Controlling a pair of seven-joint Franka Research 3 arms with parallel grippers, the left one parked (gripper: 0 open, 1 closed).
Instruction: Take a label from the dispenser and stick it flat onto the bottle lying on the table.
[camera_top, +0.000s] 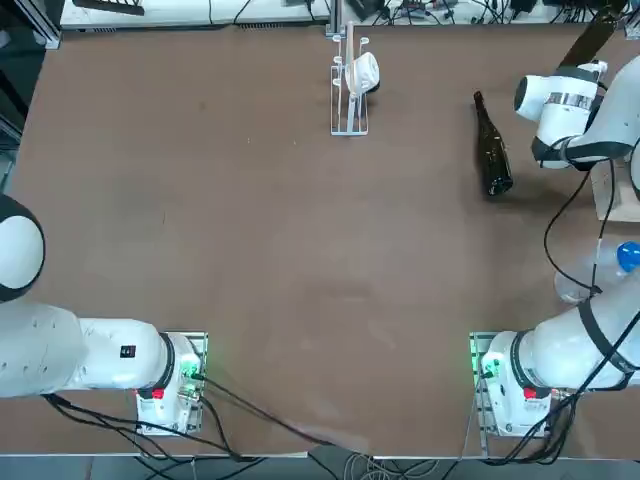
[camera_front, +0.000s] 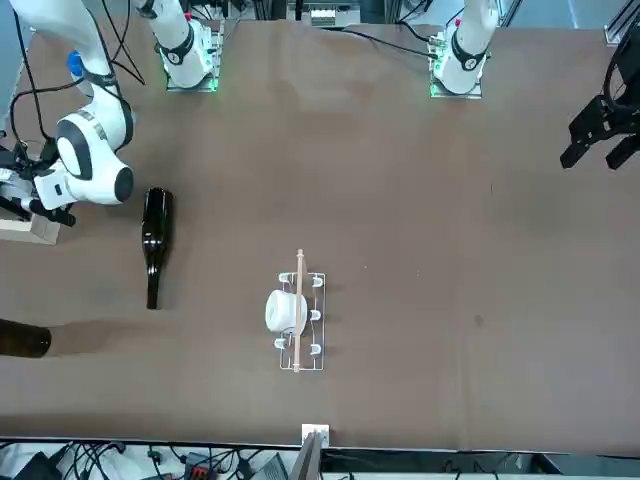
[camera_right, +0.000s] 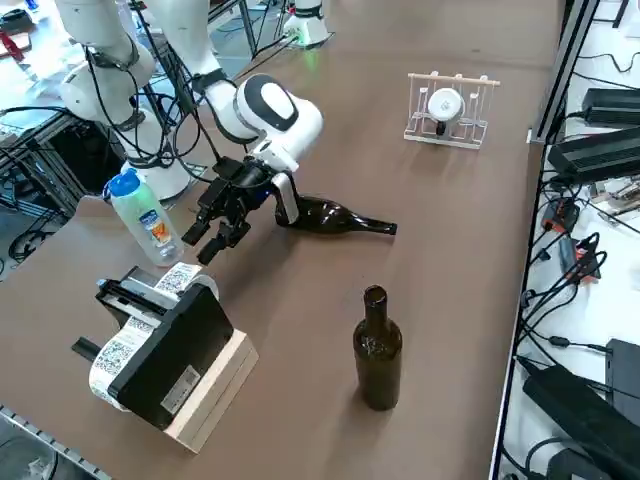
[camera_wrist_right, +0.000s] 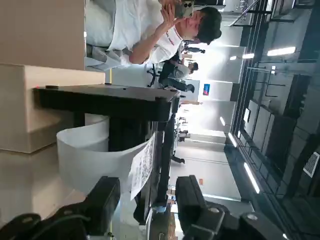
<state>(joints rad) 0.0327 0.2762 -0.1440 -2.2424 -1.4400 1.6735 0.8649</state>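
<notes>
So this is the pick-up step: the right gripper (camera_right: 212, 238) hangs left of centre in the right side view, pointed sideways at the label dispenser (camera_right: 160, 345), a dark box on a pale wooden block in the lower left of that frame. Nothing is in its grip. In the wrist view the two fingers (camera_wrist_right: 105, 202) stand spread with a clear gap, and the free label (camera_wrist_right: 142, 165), a white sticker with dark print, hangs off the dispenser's edge lined up with that gap, near the fingertips but not yet between them as far as I can tell.

The wine bottle (camera_right: 335, 217) lies on its side just right of the gripper in the side view, neck pointing right; in the top view it's in the upper right of the frame (camera_top: 491, 150). No label on it yet, so the sticking part hasn't begun.

Next move, I'd say: ease forward so the loose edge of the label sits between the pads, then close and peel it away cleanly. The tricky bit is probably that the sticker is floppy and could curl or fold.

Other stuff: a second dark bottle (camera_right: 377, 349) stands upright at lower centre of the side view, a clear plastic bottle with a blue cap (camera_right: 141, 216) stands at the left, and an acrylic rack (camera_right: 449, 109) sits at upper right.
</notes>
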